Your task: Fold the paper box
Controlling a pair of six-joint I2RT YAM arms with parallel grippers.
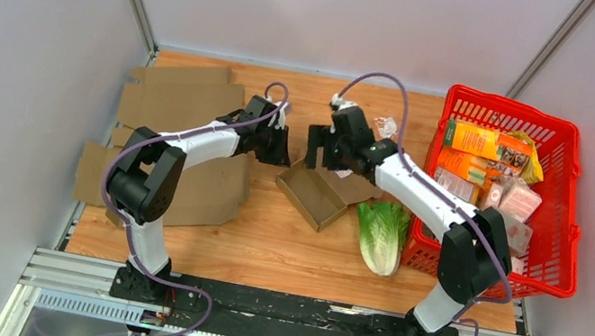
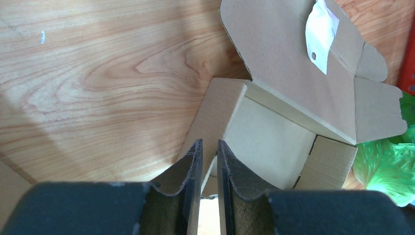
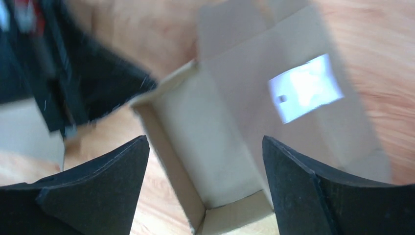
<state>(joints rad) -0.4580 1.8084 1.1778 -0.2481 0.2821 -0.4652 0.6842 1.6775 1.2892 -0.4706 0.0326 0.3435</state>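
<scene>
The paper box (image 1: 319,194) is an open brown cardboard tray at the table's middle, with its lid flap laid back to the right. The lid carries a white label (image 2: 320,34). My left gripper (image 1: 279,145) is at the box's far left corner. In the left wrist view its jaws (image 2: 209,143) stand almost together, closed on the top edge of the box's side wall (image 2: 215,117). My right gripper (image 1: 324,150) hangs open over the box. In the blurred right wrist view (image 3: 204,142) the tray's inside (image 3: 195,112) lies between its wide-apart fingers, and nothing is held.
A red basket (image 1: 575,224) full of groceries stands at the right. A green leafy cabbage (image 1: 382,228) lies beside it, just right of the box. Flat cardboard sheets (image 1: 177,102) cover the table's left side under the left arm.
</scene>
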